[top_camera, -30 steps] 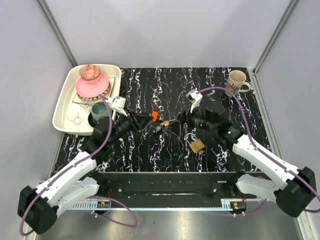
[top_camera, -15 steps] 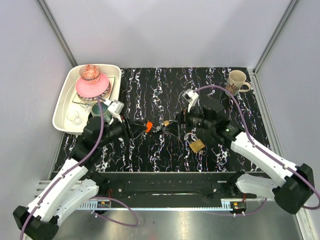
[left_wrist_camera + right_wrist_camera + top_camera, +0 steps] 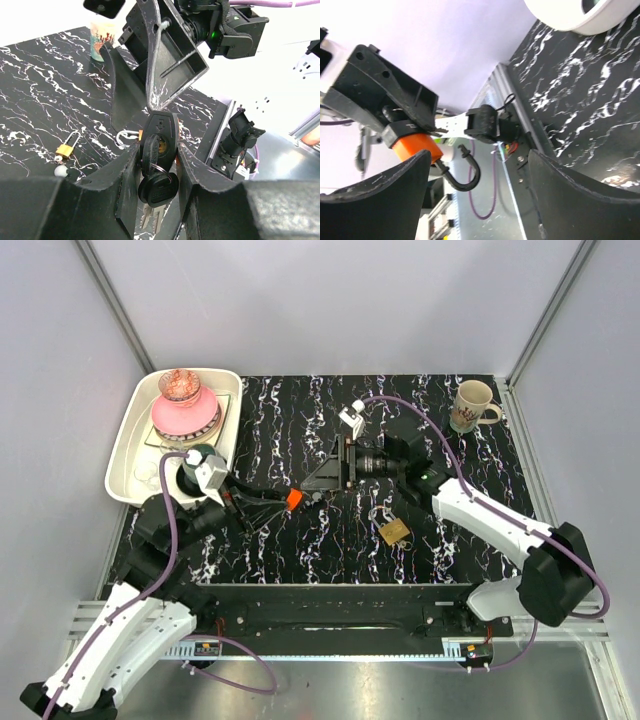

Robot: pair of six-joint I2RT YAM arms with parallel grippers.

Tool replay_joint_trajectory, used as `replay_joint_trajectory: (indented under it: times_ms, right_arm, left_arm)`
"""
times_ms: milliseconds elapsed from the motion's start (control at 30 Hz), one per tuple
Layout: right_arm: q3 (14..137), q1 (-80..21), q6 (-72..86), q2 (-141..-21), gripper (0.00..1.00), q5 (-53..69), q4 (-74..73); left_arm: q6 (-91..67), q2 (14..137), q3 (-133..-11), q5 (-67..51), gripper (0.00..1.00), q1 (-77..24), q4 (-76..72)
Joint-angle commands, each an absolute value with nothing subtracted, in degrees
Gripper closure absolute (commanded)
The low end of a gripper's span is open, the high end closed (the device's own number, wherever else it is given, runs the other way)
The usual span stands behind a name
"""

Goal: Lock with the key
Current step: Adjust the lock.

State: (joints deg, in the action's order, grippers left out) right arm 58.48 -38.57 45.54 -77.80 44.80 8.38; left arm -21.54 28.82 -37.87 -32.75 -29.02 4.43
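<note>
My left gripper is shut on a padlock with an orange body and holds it above the mat. In the right wrist view, the orange body shows a black shackle swung open. In the left wrist view, the lock's black face sits between my fingers. A black-headed key stands in its keyhole. A second black-headed key hangs from the ring. No orange-headed key shows. My right gripper is open and empty, just right of the lock and facing it.
A small brass padlock lies on the black marbled mat, near and right of the grippers; it also shows in the left wrist view. A white tray with a pink bowl stands far left. A mug stands far right.
My left gripper has drawn back to the left and nearer with the orange padlock. My right gripper has rolled over and swung leftwards.
</note>
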Motion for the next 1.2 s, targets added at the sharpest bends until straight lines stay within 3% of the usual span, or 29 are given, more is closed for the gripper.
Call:
replay_joint_trajectory:
  times_ms: [0,267,667,967,1167]
  right_arm:
    - [59.15,-38.85,60.63,-79.54,0.15,52.91,22.58]
    - [59.33,-39.02,63.81,-81.65,0.15,54.76,21.01]
    - [57.48,-39.11,73.56,-85.25,0.20,58.80,34.19]
    - [54.58,-39.29,88.84,-89.11,0.41,61.79,55.10]
    - [56.24,-39.99,77.90,-85.53,0.41,60.47,40.54]
  left_arm:
    - [-18.37,27.69,-39.02,-32.44,1.00,-28.92,-1.40]
    - [-17.32,27.24,-38.32,-29.70,1.00,-29.00,-6.50]
    - [-15.82,29.44,-39.02,-31.56,1.00,-28.92,-9.32]
    - [-14.24,27.69,-37.18,-27.25,1.00,-28.92,-10.02]
    - [-14.50,26.72,-35.25,-24.35,1.00,-28.92,-12.30]
